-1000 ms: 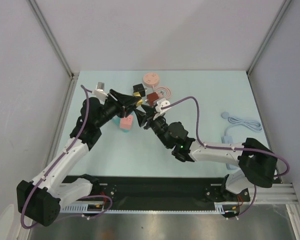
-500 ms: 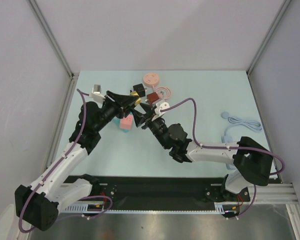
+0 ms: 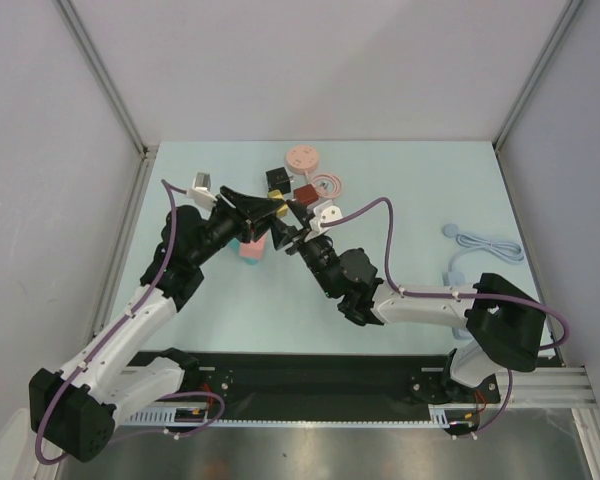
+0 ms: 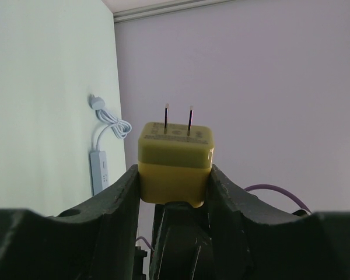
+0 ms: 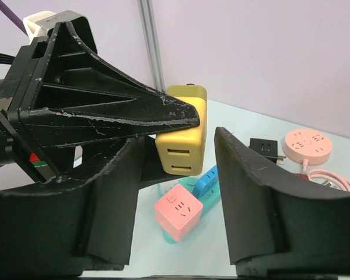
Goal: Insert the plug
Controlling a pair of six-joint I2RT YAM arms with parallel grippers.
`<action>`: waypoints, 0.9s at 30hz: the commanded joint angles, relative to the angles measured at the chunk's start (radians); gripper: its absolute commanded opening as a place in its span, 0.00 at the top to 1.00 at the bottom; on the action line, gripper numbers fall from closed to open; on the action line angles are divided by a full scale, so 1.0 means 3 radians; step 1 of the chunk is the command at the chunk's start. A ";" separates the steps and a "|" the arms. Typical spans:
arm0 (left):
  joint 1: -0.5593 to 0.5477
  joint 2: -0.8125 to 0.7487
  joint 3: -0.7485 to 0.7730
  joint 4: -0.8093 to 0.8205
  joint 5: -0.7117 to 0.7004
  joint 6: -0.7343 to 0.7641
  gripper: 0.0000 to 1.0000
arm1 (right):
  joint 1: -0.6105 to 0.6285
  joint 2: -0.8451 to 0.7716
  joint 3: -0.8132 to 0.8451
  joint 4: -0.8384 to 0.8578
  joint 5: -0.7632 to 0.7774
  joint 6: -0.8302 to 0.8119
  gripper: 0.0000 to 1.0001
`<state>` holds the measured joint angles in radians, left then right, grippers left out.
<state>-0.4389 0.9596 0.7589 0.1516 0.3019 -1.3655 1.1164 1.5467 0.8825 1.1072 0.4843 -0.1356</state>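
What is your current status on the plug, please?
Left gripper shut on yellow plug, prongs exposed. Right gripper open, fingers either side of it. Pink socket cube below, plug not inserted.

Light even, diffuse, from overhead; shadows on the pale surface faint and soft-edged. Overhead view sharp, walls lean slightly at the frame edges. Wrist views: yellow plug crisp, nearest black foreground dark, detail lost; far background soft.
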 commanded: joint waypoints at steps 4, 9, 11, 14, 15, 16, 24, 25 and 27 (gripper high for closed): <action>-0.0030 -0.0044 0.0017 -0.0009 0.0226 -0.0060 1.00 | -0.0085 0.0055 0.0126 0.0369 -0.0034 -0.0029 0.50; -0.0035 -0.0054 0.0006 -0.0004 0.0333 -0.0096 1.00 | -0.0132 0.0090 0.0152 0.0344 -0.0106 0.0007 0.50; -0.0040 -0.0069 -0.0009 -0.0004 0.0348 -0.0106 1.00 | -0.0157 0.0101 0.0157 0.0328 -0.0121 0.0007 0.58; -0.0040 -0.0085 -0.0014 -0.0009 0.0364 -0.0091 1.00 | -0.0173 0.0086 0.0157 0.0298 -0.0142 0.0007 0.79; -0.0045 -0.0090 -0.0019 -0.0015 0.0369 -0.0081 1.00 | -0.0173 0.0075 0.0147 0.0298 -0.0157 -0.0008 0.85; -0.0045 -0.0095 -0.0024 -0.0015 0.0364 -0.0071 1.00 | -0.0183 0.0060 0.0136 0.0298 -0.0157 -0.0023 0.99; -0.0045 0.0038 0.0119 -0.0178 0.0430 0.0348 0.01 | -0.0249 -0.0262 0.0075 -0.0298 -0.0050 0.0119 1.00; -0.0045 0.0058 0.0134 -0.0178 0.0461 0.0384 0.00 | -0.0295 -0.0343 0.0009 -0.0432 -0.0095 0.0206 1.00; -0.0045 0.0145 0.0155 -0.0209 0.0583 0.0466 0.00 | -0.0402 -0.0578 -0.0047 -0.0906 -0.0167 0.0528 1.00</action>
<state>-0.4461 0.9787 0.7620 0.1036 0.4068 -1.3071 1.0386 1.4944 0.8761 0.9810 0.4286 -0.0902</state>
